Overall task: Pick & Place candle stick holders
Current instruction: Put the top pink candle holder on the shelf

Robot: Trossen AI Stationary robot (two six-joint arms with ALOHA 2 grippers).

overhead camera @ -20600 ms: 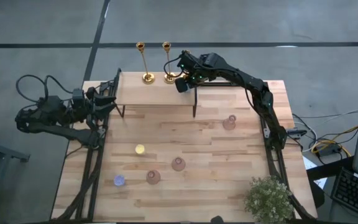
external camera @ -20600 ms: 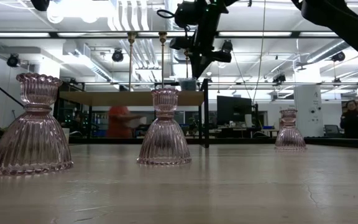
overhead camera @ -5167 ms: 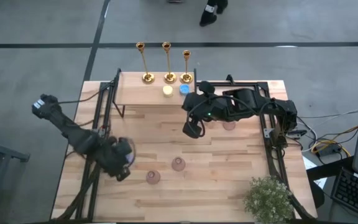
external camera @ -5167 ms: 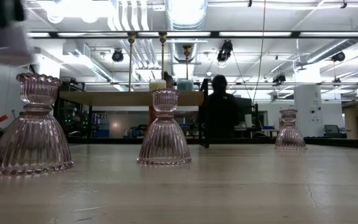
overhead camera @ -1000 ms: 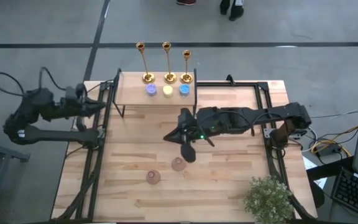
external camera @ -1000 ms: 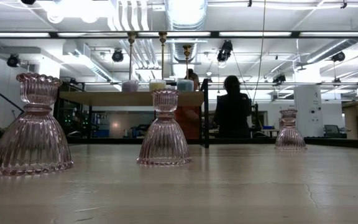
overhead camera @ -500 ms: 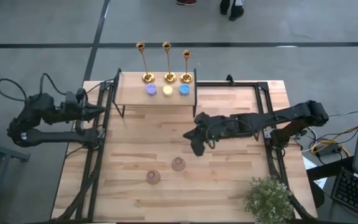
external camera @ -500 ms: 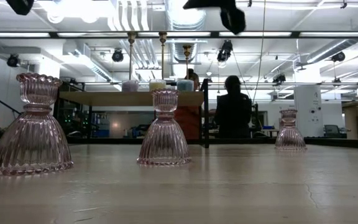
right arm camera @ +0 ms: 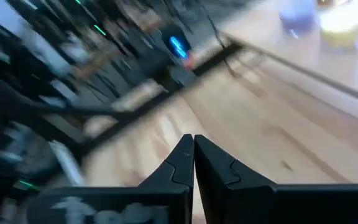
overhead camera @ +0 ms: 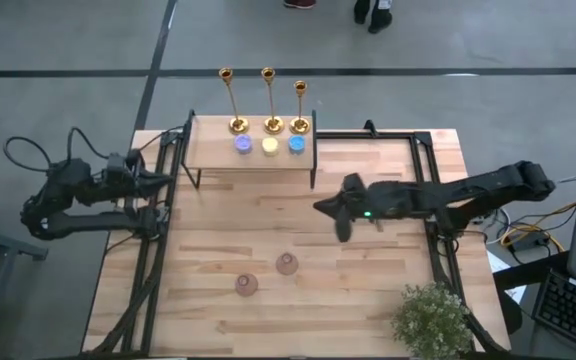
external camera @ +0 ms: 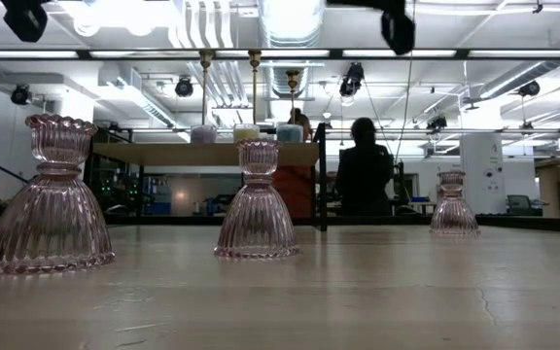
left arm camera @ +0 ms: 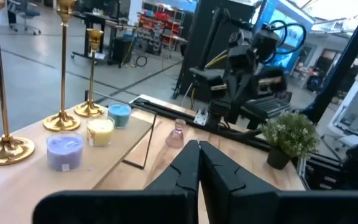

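Three gold candle stick holders stand by their round bases in a row along the far edge of a raised wooden shelf; they also show in the low view and the left wrist view. Purple, yellow and blue candles sit in front of them. My left gripper is shut and holds nothing, beside the table's left edge, left of the shelf. My right gripper is shut and holds nothing, in the air over the table's middle right, near of the shelf.
Two pink glass holders stand on the near half of the table, and a third stands farther right. A potted plant is at the near right corner. A person stands beyond the table.
My right gripper has swung from near the candle stick holders toward the table's near edge, staying shut with nothing in it. My left arm has drifted a little toward the near edge. The candle stick holders and candles have not moved.
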